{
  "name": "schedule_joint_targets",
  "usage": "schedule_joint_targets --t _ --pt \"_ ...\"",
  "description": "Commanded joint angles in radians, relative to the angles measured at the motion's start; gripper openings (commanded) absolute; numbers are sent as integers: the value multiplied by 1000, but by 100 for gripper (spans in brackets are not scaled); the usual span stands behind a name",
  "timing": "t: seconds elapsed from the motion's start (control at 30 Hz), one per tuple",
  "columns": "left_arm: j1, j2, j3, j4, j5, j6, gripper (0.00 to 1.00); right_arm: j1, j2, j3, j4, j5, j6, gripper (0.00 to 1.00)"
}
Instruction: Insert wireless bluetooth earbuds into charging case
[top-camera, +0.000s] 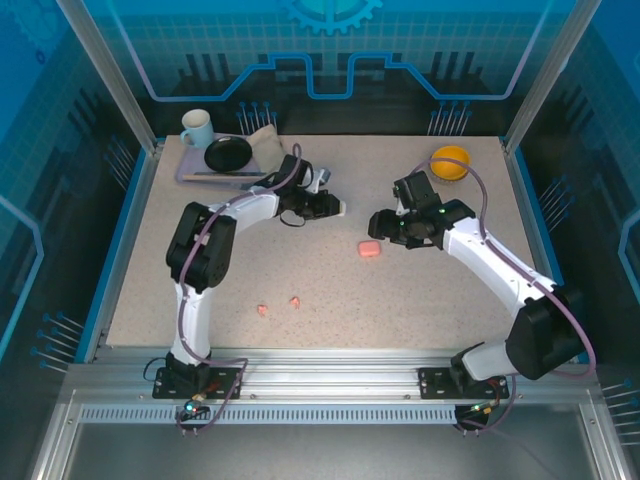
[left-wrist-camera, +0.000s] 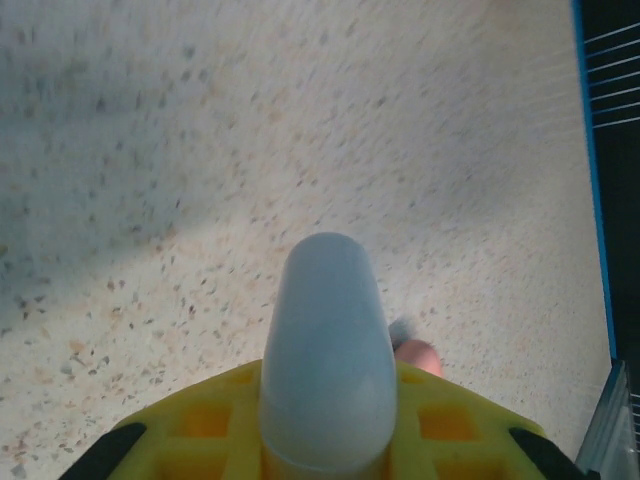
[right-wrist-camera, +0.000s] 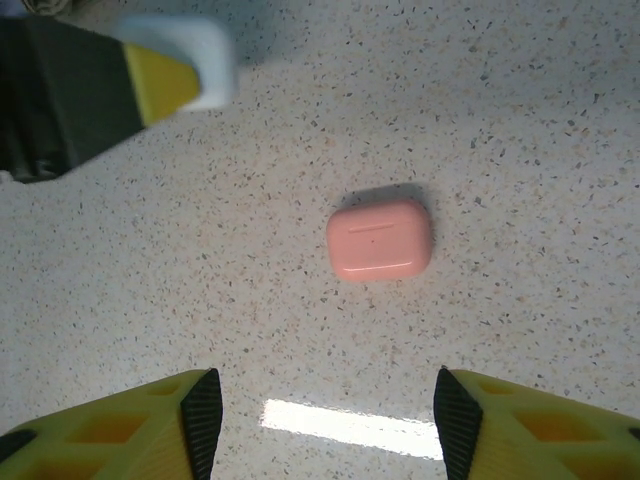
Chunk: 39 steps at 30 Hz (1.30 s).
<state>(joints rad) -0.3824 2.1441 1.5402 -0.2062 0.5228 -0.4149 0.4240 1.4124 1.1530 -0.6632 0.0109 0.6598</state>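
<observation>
The pink case (right-wrist-camera: 380, 240) lay flat on the table (top-camera: 420, 290), lid shut, and the coming move seemed to turn on it. In the right wrist view it sat at about 1 o'clock from the right gripper (right-wrist-camera: 328, 405), ahead of the fingertips and apart from them. Its long side ran from 9 to 3 o'clock, in line with the gap between the fingers. Those fingers (right-wrist-camera: 200, 415) stood wide apart with nothing between them, but not quite as far as the case was long. A reach forward and slightly toward 3 o'clock, with the fingers opened further, would probably bring them around its short ends.

From above, the right gripper was the nearer of the two, the case just beside it at 7 o'clock. The left gripper (top-camera: 328, 206) was clamped on the white case (left-wrist-camera: 327, 350), which stuck out past its fingertips. It hung off at 10 o'clock from the pink case. Two pink earbuds (top-camera: 263, 310) lay well apart from the pink case at 8 o'clock, closer to the left arm's base.
</observation>
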Motion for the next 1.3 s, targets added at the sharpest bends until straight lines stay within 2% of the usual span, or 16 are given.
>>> schedule_joint_targets --t 0.0,0.1,0.2,0.4,0.57,0.7,0.73,0.83,0.87,1.03,1.17,1.27 --pt "16 37 69 -150 76 -56 6 1 -8 -15 31 33 27 61" --pt "32 85 115 -229 86 -60 10 3 22 -19 38 48 28 61" --pt "51 109 135 -281 82 -48 23 7 64 -18 39 68 26 62" --pt "90 137 173 -372 77 -10 38 15 152 -12 31 133 26 68" --pt "125 138 193 -422 76 18 59 23 199 6 18 171 29 76" --pt "154 82 178 -449 67 48 76 31 237 51 -8 194 14 81" --pt "160 56 167 -449 64 53 82 35 244 64 -15 201 8 84" --pt "172 -49 127 -444 65 74 90 41 289 109 -34 212 -16 87" --pt "173 -90 115 -439 60 75 97 41 306 126 -42 216 -22 90" --pt "172 -289 33 -378 33 69 99 48 426 229 -85 208 -58 92" --pt "173 -436 -70 -295 -87 58 99 53 516 310 -132 201 -74 92" --pt "172 -517 -147 -250 -217 48 99 58 564 353 -157 190 -80 92"
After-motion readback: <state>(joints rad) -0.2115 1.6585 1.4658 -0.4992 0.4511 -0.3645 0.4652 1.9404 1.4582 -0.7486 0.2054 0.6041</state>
